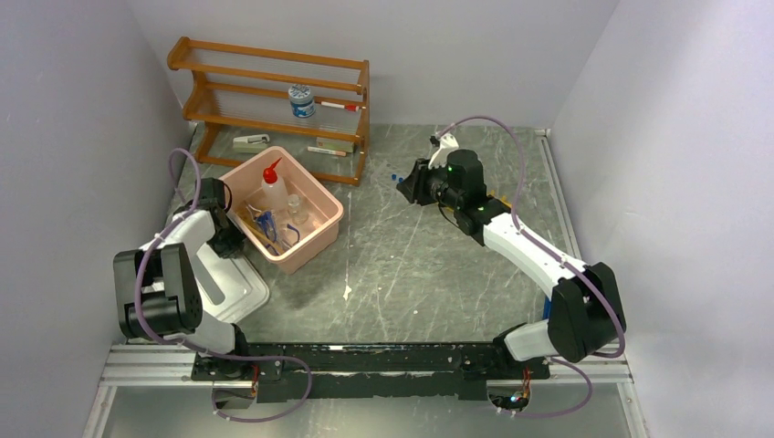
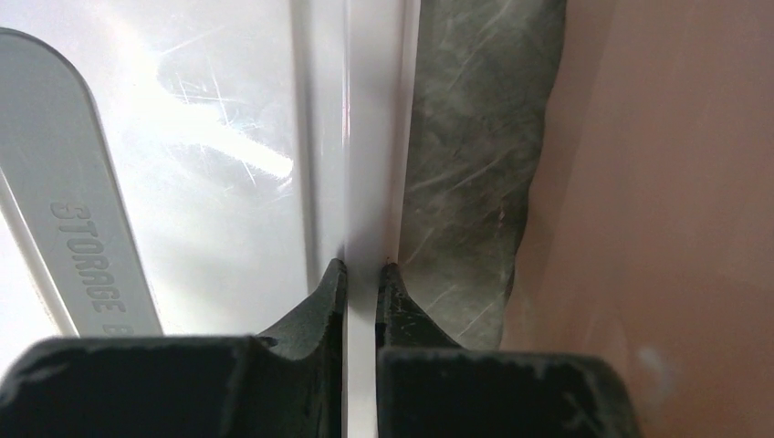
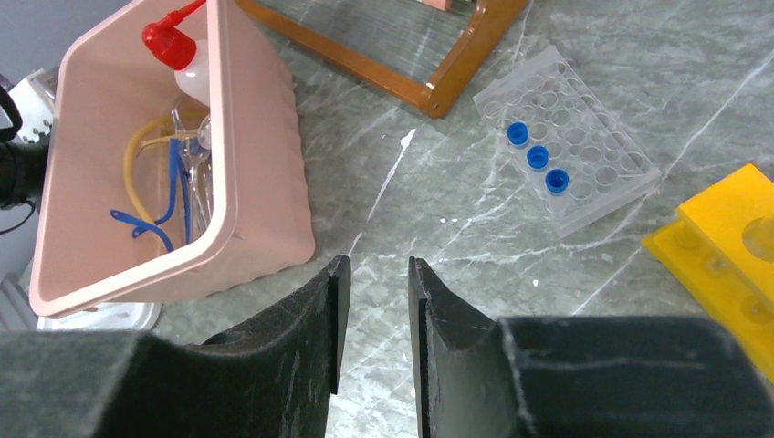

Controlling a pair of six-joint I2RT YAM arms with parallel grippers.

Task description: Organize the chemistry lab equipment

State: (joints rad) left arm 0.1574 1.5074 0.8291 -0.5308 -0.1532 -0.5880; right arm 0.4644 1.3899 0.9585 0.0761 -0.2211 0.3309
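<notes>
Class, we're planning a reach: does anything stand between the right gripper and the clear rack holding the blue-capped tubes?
Nothing visible does. Only bare table lies between the right gripper and the clear rack with its blue-capped tubes. The pink bin and the yellow rack sit off to either side.

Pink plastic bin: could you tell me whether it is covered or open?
Open: the pink plastic bin shows its contents from above; a white plastic lid lies flat beside it.
</notes>
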